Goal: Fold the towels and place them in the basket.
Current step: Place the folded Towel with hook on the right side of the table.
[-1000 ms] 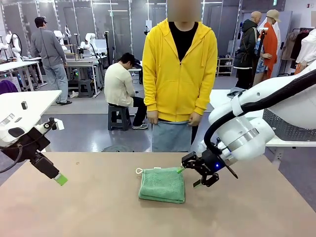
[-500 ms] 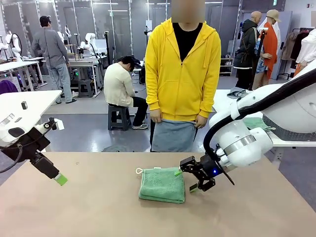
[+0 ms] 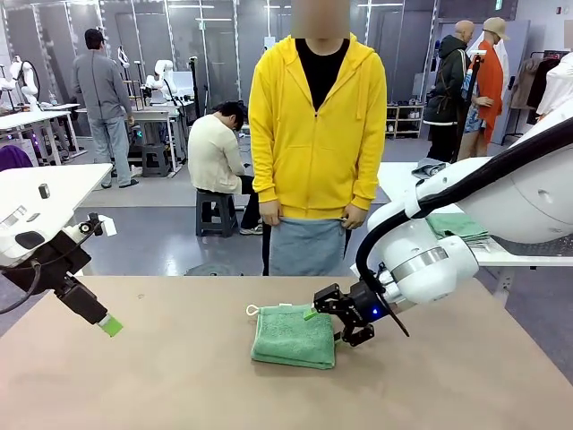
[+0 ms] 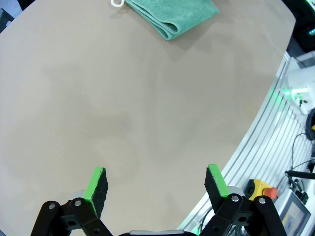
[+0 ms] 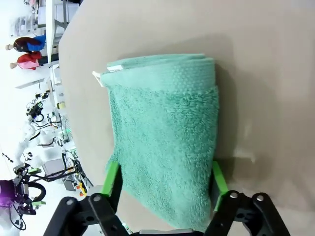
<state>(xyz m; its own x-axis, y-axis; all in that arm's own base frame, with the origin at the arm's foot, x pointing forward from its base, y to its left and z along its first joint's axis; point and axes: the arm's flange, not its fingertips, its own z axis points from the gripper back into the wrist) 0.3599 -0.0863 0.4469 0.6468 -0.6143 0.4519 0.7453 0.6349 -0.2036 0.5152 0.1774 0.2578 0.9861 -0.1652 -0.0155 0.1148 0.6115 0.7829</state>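
**Right gripper astride the folded green towel; left arm waits at the table's edge**

Read the table (image 3: 179, 385) as a clock dial, with 12 at the far side, where a person in a yellow hoodie (image 3: 318, 134) stands with both hands at its hem.

The green towel (image 3: 291, 339) lies folded into a thick pad near the middle of the dial. Its white loop (image 3: 252, 310) sticks out at the towel's 10 o'clock corner.

The right gripper (image 3: 327, 327) comes in from 3 o'clock and sits low at the towel's 3 o'clock edge. In the right wrist view the green towel (image 5: 165, 123) runs up between the right gripper (image 5: 165, 167) fingers. They are partly open and closing, one green pad hard by each long edge. The cloth shows no squeeze, so the fingers read as not yet gripping. Whether the pads touch the terry cannot be told. The rolled fold lies toward 12 in that view, and the white label (image 5: 115, 68) at 10.

The left gripper (image 3: 109, 324) hangs above the table at 9 o'clock, well apart from the towel. In the left wrist view the left gripper (image 4: 155, 169) has its fingers released and wide, with bare tabletop between them. There the green towel (image 4: 172, 14) lies far off at 12, next to its white loop (image 4: 117, 3).
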